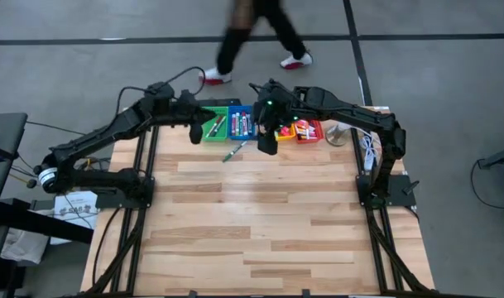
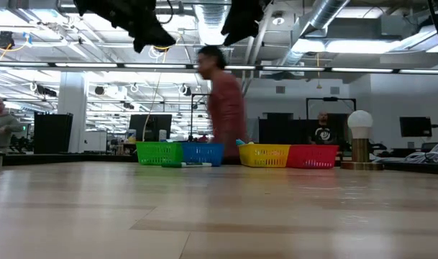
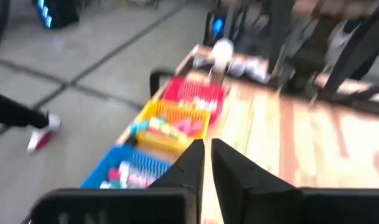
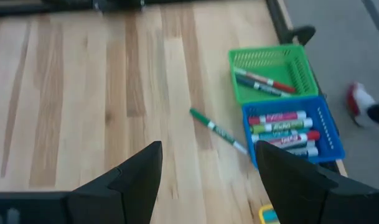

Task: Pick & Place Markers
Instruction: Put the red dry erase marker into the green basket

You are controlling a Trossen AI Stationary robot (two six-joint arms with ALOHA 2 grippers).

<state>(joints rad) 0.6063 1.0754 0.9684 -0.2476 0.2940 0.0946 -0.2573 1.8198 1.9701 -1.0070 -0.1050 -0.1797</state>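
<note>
One green marker lies flat on the wooden table, just in front of the green bin and the blue bin; it also shows in the high view. More markers lie inside the green bin, blue bin, yellow bin and red bin. My right gripper hangs open above the table, near the loose marker and clear of it. My left gripper is shut and empty, in the air by the green bin.
The four bins stand in a row along the table's far edge. A small lamp-like stand is at the far right. A person walks past behind the table. Bare wood stretches toward the near edge.
</note>
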